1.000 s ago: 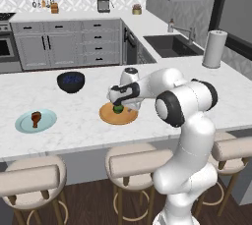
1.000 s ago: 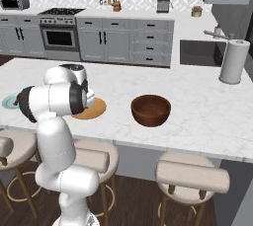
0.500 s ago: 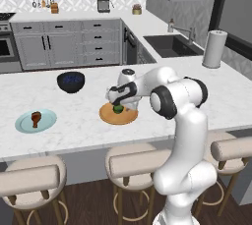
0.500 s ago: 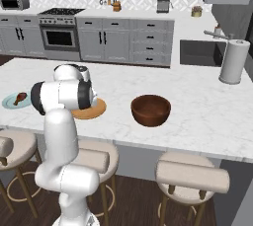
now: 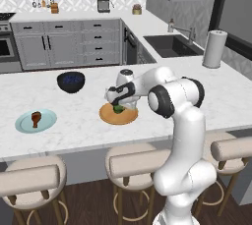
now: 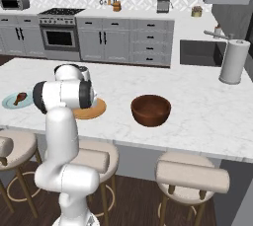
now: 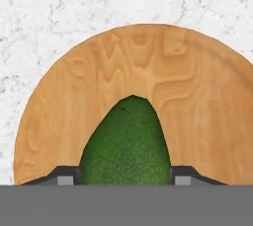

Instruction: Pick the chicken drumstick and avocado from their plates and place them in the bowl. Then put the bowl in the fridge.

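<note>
My smooth white arm has rounded segments and dark grey joint rings. At the centre of the left base frame, my small white hand carries a dark gripper.

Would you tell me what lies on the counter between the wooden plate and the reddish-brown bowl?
Nothing: in the right base view, only bare marble counter separates the wooden plate from the bowl.

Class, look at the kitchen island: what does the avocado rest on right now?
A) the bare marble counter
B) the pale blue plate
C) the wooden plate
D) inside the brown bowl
C: the avocado sits on the wooden plate, with the tool straddling it; the brown bowl is apart and empty.
</note>
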